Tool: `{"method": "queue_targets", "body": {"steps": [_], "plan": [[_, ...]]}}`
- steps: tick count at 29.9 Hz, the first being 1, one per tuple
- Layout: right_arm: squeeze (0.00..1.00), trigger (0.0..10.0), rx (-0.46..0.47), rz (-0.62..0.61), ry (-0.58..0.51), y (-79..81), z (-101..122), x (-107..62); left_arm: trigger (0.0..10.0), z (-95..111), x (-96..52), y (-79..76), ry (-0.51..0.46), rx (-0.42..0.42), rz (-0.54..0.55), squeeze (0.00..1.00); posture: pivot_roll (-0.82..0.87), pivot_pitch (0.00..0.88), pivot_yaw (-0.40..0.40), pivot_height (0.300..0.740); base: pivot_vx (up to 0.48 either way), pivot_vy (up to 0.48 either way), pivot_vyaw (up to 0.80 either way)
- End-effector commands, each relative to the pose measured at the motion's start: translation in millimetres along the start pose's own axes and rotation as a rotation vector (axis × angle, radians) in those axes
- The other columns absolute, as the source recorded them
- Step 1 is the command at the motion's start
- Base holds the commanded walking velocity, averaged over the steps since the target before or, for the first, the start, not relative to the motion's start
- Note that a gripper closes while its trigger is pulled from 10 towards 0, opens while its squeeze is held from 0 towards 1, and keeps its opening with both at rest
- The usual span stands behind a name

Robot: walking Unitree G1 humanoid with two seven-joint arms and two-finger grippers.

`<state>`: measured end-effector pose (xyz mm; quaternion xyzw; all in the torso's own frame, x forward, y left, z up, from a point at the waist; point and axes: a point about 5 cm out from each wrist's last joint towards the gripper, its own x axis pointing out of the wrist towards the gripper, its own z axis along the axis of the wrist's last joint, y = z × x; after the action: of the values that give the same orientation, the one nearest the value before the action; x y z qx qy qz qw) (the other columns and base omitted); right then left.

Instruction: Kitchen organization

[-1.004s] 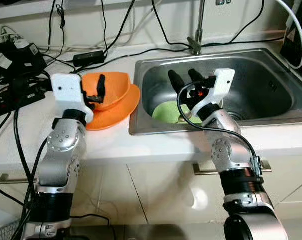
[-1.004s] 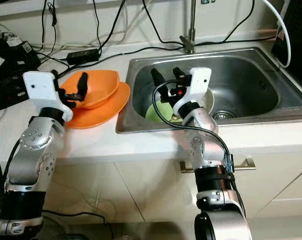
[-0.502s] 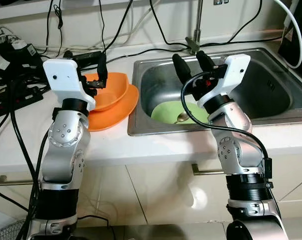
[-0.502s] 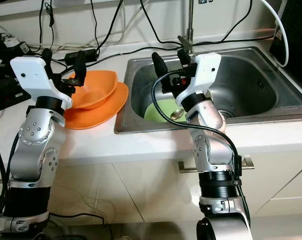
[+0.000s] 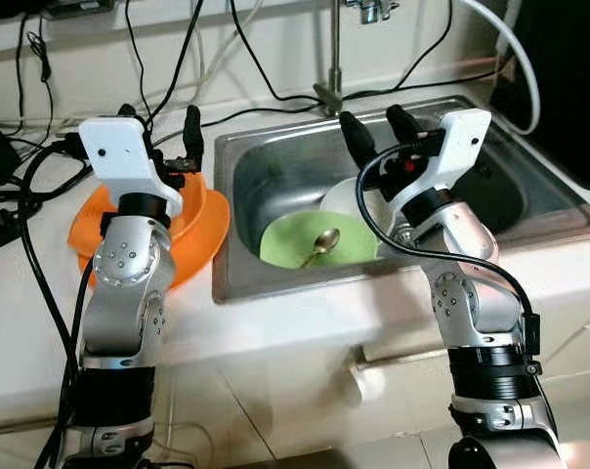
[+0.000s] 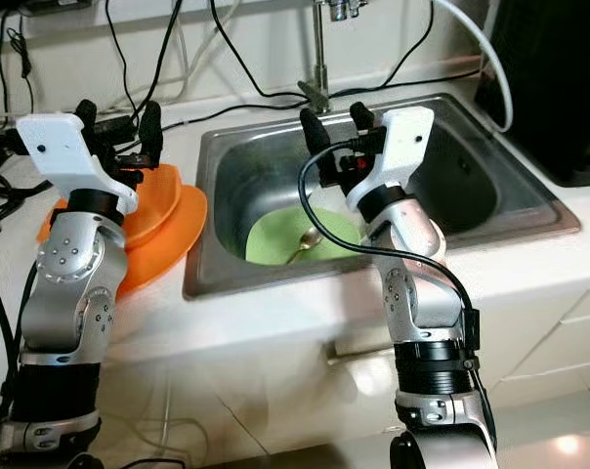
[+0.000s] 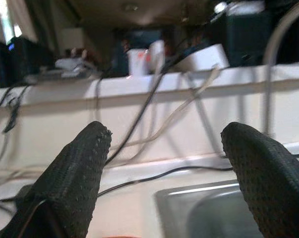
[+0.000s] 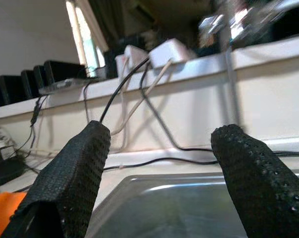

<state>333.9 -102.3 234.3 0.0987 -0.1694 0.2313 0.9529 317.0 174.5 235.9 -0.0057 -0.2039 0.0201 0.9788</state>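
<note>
A green plate (image 5: 293,244) lies in the steel sink (image 5: 275,285) with a metal spoon (image 5: 318,245) on it. A white dish (image 5: 344,198) shows behind the plate, partly hidden by my right arm. On the counter to the left an orange bowl (image 6: 154,202) sits on an orange plate (image 5: 206,235), both partly behind my left arm. My left gripper (image 5: 159,119) is raised above the orange dishes, open and empty. Above the sink my right gripper (image 5: 370,121) is held up, open and empty. The wrist views look between the open fingers (image 7: 73,174) (image 8: 70,173) at the back wall.
A tap (image 5: 331,61) stands behind the sink. Black cables (image 5: 178,68) and power adapters run along the counter's back and left. A black appliance (image 5: 567,83) stands at the right. Cabinet fronts (image 5: 305,410) lie below the counter edge.
Both grippers have risen: the left one from above the orange bowl, the right one up from the green plate. The camera has turned right, so the scene sits further left.
</note>
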Motion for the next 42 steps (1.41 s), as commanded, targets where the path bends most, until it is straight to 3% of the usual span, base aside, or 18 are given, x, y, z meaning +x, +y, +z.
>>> {"method": "queue_targets", "body": {"steps": [1,16,23,42], "plan": [[0.00,10.0,0.000,0.012,-0.002,3.6,2,0.9,10.0,1,1.5,3.0,-0.001,0.000,0.011,0.00,-0.04,0.000,0.134,0.740,0.000,0.000,0.00],[0.00,10.0,0.001,0.018,0.008,4.2,1,2.5,10.0,0,1.2,5.2,0.007,0.003,0.034,0.00,-0.04,0.000,0.126,0.740,0.000,0.000,0.00],[0.00,10.0,0.001,0.022,0.018,3.9,0,2.7,10.0,-2,2.5,17.4,0.026,0.044,0.119,0.00,-0.04,0.000,0.127,0.740,0.000,0.000,0.00],[0.00,10.0,0.000,0.027,0.030,4.9,-3,2.0,10.0,-10,3.8,22.5,0.076,0.017,0.139,0.00,-0.04,0.000,0.123,0.740,0.000,0.000,0.00]]}}
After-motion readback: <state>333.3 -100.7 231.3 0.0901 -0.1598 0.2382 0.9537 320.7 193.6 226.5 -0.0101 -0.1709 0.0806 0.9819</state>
